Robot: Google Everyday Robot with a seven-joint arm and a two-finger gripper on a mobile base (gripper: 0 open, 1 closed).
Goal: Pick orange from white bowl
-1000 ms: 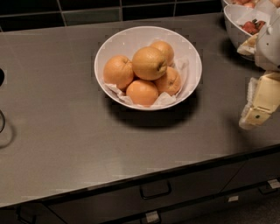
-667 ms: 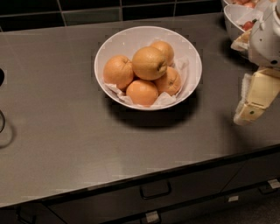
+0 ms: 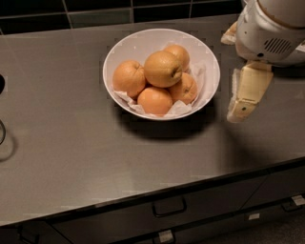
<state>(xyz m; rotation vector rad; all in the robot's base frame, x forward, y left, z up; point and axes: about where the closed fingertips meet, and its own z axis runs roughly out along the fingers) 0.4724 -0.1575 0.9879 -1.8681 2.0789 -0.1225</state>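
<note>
Camera view: The robot's claw hangs well above the dark grey worktop, beneath the arm's rounded white housing at the right edge of the scene. Whether the claw is open or closed cannot be told from this angle, and nothing is seen in its grip. Just left of the claw, and not touching it, sits the white bowl, lined with crumpled white paper. The orange, pale and dimpled, lies on top of the pile near the bowl's centre, left of the claw and slightly farther back. Four smaller, deeper-coloured fruits crowd around and under it, and the nearest of them to the claw rests against the bowl's right side. Behind the claw and the bowl runs a wall of dark tiles. In front of the claw, below the worktop's edge, a drawer front carries a dark handle.
</note>
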